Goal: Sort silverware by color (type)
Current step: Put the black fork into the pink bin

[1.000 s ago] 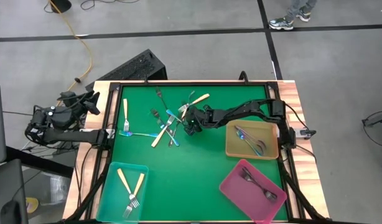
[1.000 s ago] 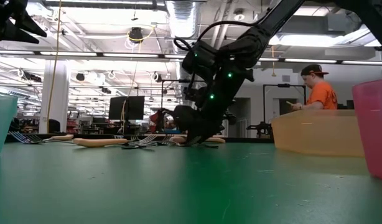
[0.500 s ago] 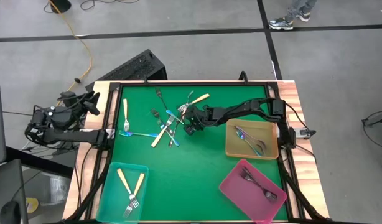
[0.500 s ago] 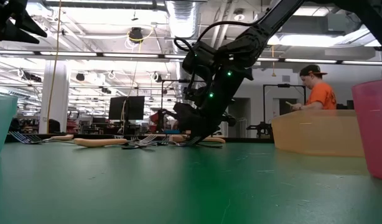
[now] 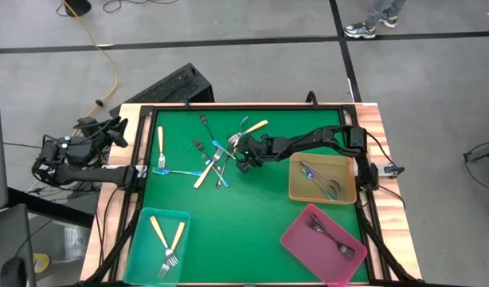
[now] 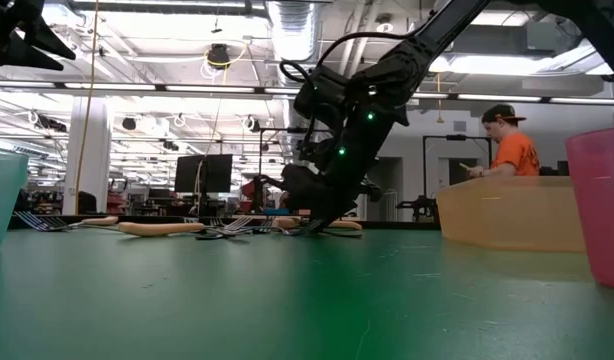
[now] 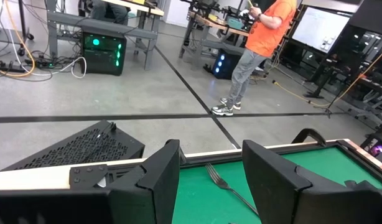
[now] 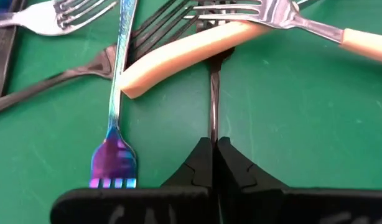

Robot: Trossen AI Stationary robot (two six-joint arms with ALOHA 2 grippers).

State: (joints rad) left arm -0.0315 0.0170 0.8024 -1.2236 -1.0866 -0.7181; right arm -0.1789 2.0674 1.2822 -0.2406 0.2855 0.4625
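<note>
Teal tray (image 5: 142,253) – two cream forks (image 5: 166,239); tan tray (image 5: 346,192) – iridescent forks (image 5: 318,178).

**Lighting and picture quality**

Even overhead light; ceiling strip lights (image 6: 117,88) glare at 12 o'clock in the low view. Green mat (image 5: 244,223) evenly lit, shadows faint. Low view: near mat soft, pink tray (image 6: 599,205) at 3 o'clock blurred. Right wrist view sharp; fork handles (image 8: 197,46) glint.
</note>
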